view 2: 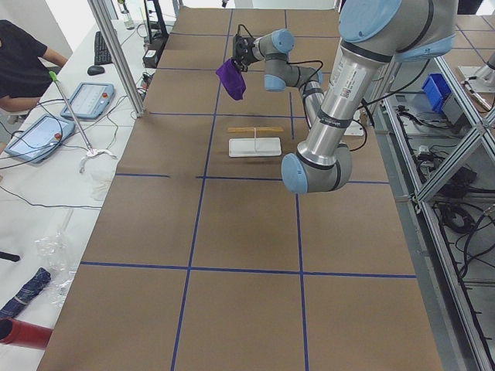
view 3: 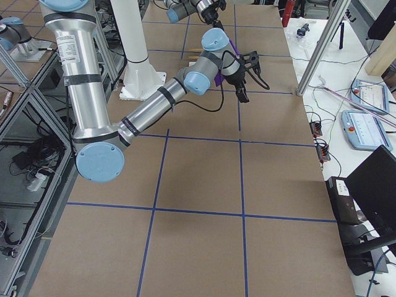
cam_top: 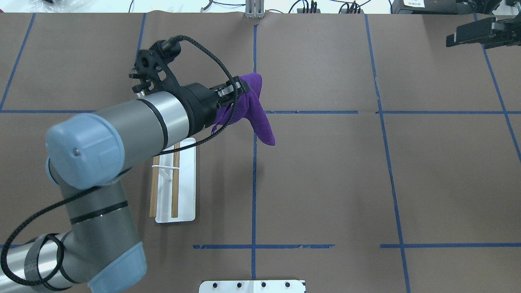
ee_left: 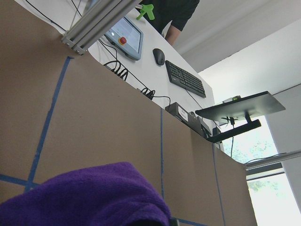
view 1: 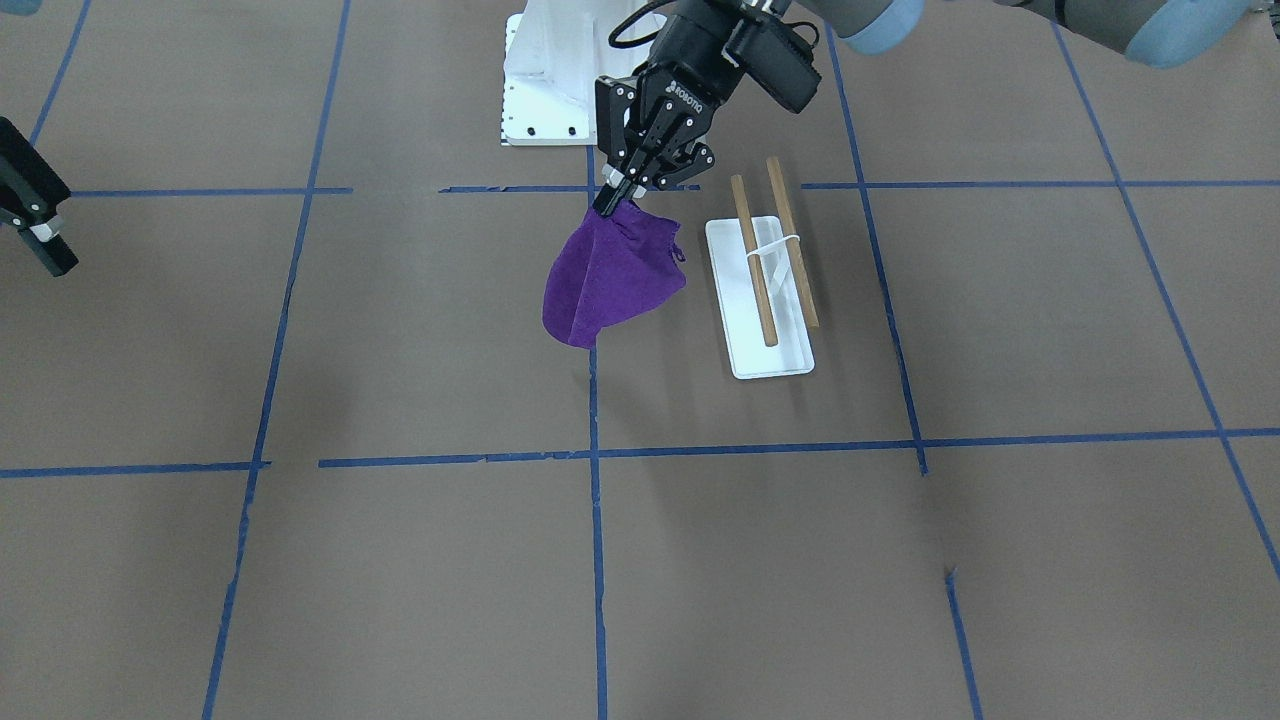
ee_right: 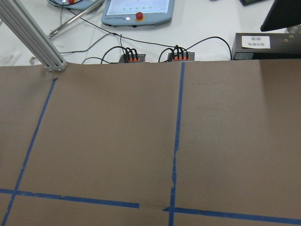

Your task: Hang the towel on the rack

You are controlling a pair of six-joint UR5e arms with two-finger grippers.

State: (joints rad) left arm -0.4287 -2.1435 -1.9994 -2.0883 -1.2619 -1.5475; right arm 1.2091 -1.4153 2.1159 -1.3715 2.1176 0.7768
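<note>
Left pincer [view 1: 618,195] clamped on the top corner of the purple towel [view 1: 612,280]. The towel hangs bunched above the counter [view 1: 760,560], beside the rack [view 1: 768,262] and not touching it. Right pincer [view 1: 38,228] well apart at the edge; can't tell its opening.

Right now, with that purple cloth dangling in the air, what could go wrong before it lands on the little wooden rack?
The left gripper pinches only one bunched edge of the towel, so it might slip free. The towel hangs crumpled, not spread, so it could drape unevenly over the rack and slide off. The rack looks light and unfixed; a dragging cloth might shove or tip it.
</note>
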